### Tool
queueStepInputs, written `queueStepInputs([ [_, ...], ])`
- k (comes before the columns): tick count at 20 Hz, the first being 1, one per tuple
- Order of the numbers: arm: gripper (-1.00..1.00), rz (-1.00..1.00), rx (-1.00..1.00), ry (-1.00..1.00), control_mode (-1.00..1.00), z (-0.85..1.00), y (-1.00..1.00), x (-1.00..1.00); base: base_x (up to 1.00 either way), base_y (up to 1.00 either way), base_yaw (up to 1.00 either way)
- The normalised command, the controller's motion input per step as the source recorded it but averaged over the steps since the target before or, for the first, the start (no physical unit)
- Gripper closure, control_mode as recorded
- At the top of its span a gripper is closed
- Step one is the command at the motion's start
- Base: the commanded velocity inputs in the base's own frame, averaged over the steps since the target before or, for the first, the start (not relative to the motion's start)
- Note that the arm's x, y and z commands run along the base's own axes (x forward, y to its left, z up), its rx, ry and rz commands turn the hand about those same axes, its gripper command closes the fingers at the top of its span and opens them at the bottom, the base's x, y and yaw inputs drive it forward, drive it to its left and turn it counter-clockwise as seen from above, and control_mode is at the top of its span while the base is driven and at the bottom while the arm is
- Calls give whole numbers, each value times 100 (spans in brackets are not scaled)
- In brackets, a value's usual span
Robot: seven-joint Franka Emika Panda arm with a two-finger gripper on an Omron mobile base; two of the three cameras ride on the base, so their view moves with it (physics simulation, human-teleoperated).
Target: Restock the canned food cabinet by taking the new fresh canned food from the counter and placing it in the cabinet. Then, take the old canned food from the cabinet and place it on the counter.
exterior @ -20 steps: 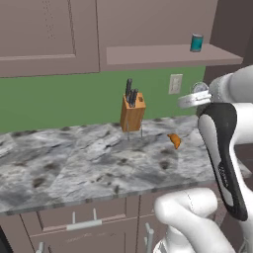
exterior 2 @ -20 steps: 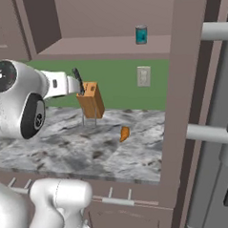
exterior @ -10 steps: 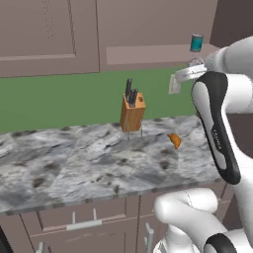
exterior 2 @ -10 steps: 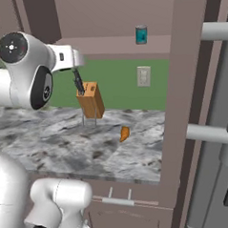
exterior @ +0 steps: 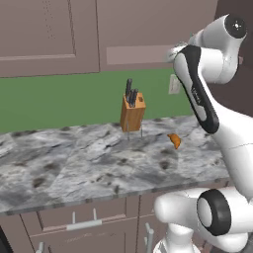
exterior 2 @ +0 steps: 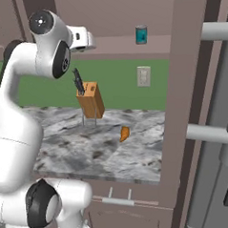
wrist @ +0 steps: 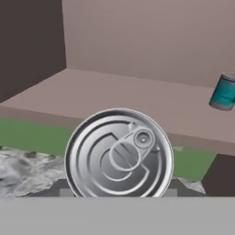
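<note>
While gripped, flat ridged silvery tin (wrist: 119, 153) faces smooth shelf (wrist: 137, 98).

White Franka-type arm (exterior: 207, 113), glossy moulded shells, rounded links. Dark grey/black bands at joints. Round dark cap w/ small light centre dot on upper elbow joint (exterior 2: 40, 21); same cap seen from other side (exterior: 235, 25). Long black inlay strip down forearm link (exterior: 196, 91), faint light lettering on it, too small to read. Big black ring around lower shoulder joint (exterior: 213, 212); matching dark ring low in right base view (exterior 2: 41, 206). Bulbous white base housing (exterior: 170, 212), smooth, no visible cables or screws. Wrist section (exterior 2: 80, 39) white, boxy, w/ small dark detail underneath.
</note>
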Motion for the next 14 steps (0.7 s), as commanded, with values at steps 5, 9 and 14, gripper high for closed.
queueStepInputs([
  [5, 100, 0, 0, 3, -100, -8, -3, 100, 0, 0, 0],
  [9, 100, 0, 0, 3, -100, -15, 0, 100, 0, 0, 0],
  [14, 100, 0, 0, 1, -100, -32, 0, 100, 0, 0, 0],
])
